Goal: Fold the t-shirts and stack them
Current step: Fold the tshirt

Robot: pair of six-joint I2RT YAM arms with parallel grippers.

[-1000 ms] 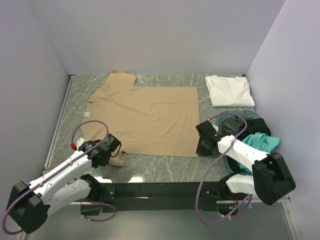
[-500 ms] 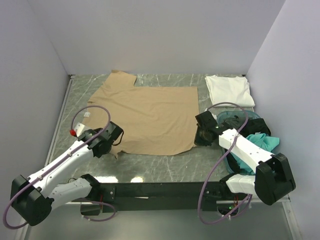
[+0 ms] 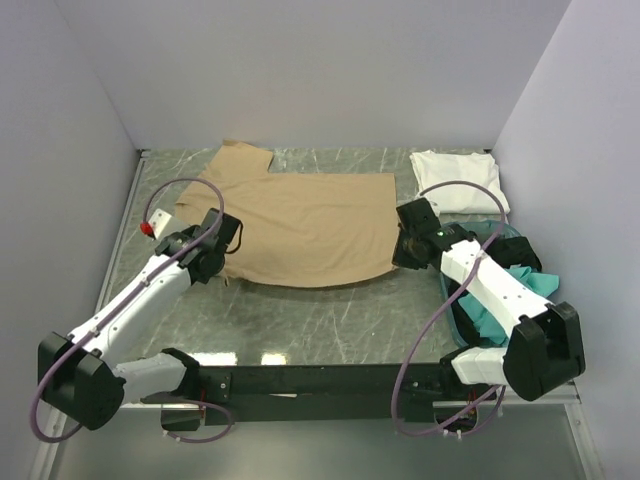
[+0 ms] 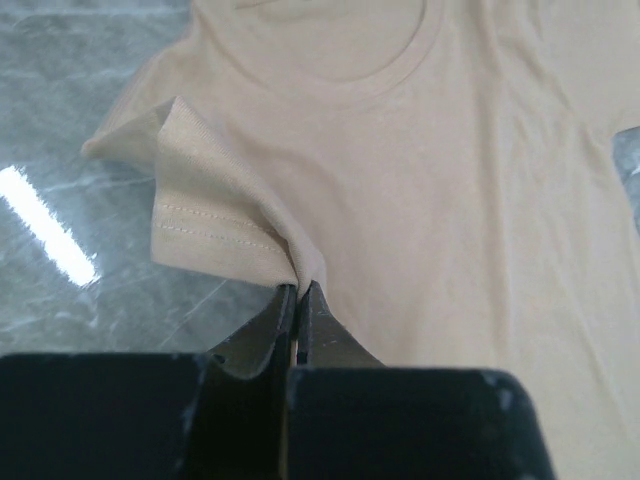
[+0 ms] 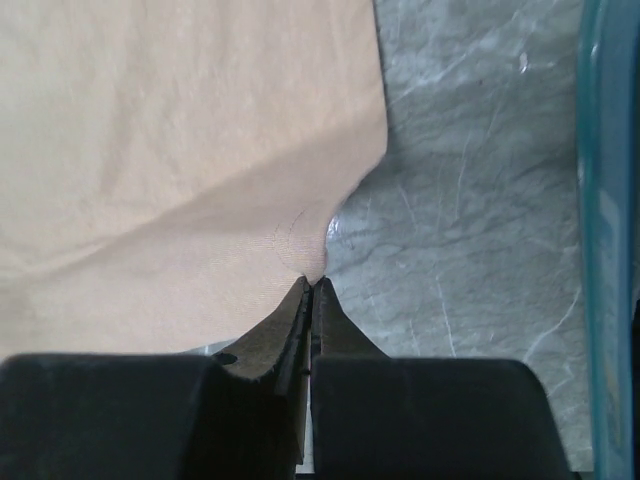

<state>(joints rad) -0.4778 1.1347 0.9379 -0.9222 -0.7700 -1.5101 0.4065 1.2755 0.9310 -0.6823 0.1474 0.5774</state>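
The tan t-shirt point(image 3: 300, 225) lies spread on the marble table, its near edge lifted and carried back over itself. My left gripper point(image 3: 224, 248) is shut on the shirt's left sleeve hem point(image 4: 215, 235); the neckline shows ahead. My right gripper point(image 3: 404, 250) is shut on the shirt's near right corner point(image 5: 315, 262), raised off the table. A folded white t-shirt point(image 3: 458, 180) lies at the back right. The teal shirt point(image 3: 500, 300) and dark grey shirt point(image 3: 470, 245) lie crumpled in the basket.
The shallow teal plastic basket point(image 3: 458, 325) stands at the right, behind my right arm; its rim point(image 5: 605, 200) shows in the right wrist view. Grey walls close in the table on three sides.
Both grippers have moved away from me towards the back, dragging the tan shirt's near edge up and over the shirt. The shirt's visible area has shortened.
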